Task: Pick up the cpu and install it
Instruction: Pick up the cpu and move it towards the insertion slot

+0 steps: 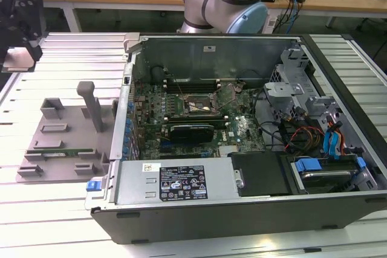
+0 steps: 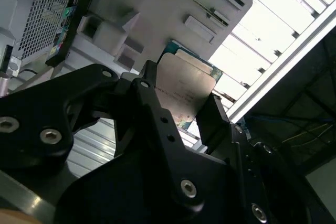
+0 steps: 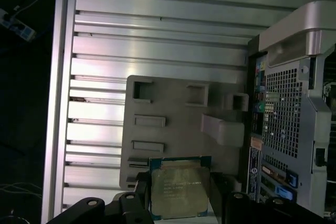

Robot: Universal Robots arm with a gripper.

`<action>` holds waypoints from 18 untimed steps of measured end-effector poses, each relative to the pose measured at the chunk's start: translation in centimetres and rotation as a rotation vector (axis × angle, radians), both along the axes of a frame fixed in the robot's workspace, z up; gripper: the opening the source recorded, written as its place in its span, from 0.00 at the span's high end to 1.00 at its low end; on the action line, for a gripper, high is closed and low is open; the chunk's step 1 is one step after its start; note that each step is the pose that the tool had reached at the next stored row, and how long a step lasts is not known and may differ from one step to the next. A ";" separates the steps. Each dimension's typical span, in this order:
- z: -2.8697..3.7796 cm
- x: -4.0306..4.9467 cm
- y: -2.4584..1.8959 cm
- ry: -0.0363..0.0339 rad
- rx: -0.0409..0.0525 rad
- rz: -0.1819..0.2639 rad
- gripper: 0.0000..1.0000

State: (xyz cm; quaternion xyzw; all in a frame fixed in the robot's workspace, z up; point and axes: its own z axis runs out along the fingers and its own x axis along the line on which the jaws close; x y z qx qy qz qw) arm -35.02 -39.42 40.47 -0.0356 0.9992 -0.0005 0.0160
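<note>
Cpu (image 3: 178, 192): a flat silver-grey square with a thin green rim, pinched by two opposite edges. Your gripper (image 3: 178, 205) is clamped on it. In the second wrist view one black finger (image 2: 148, 85) presses each side of the cpu (image 2: 185, 88).

In the exterior view, your gripper (image 1: 23, 46) sits at about ten o'clock in the frame, with the pale cpu (image 1: 23, 60) at its lower end. The grey fixture tray (image 1: 60, 143) lies on the slatted aluminium table (image 1: 60, 228), at roughly five o'clock from the gripper. A green memory stick (image 1: 54, 151) rests in one of its slots.

The open computer case (image 1: 242, 209) stands just beside the tray, at the tray's three o'clock. The processor socket (image 1: 196, 106) on the motherboard is well apart from the cpu. A long black card (image 1: 192, 131) sits at the socket's six o'clock. The arm (image 1: 233, 1) rises at twelve o'clock, behind the case.
</note>
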 end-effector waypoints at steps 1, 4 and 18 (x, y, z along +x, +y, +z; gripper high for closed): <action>-0.01 0.28 0.00 -0.0001 0.0001 0.000 0.46; 0.00 1.61 0.01 0.0002 -0.0001 0.000 0.46; 0.00 7.29 0.00 0.0010 0.0000 0.000 0.46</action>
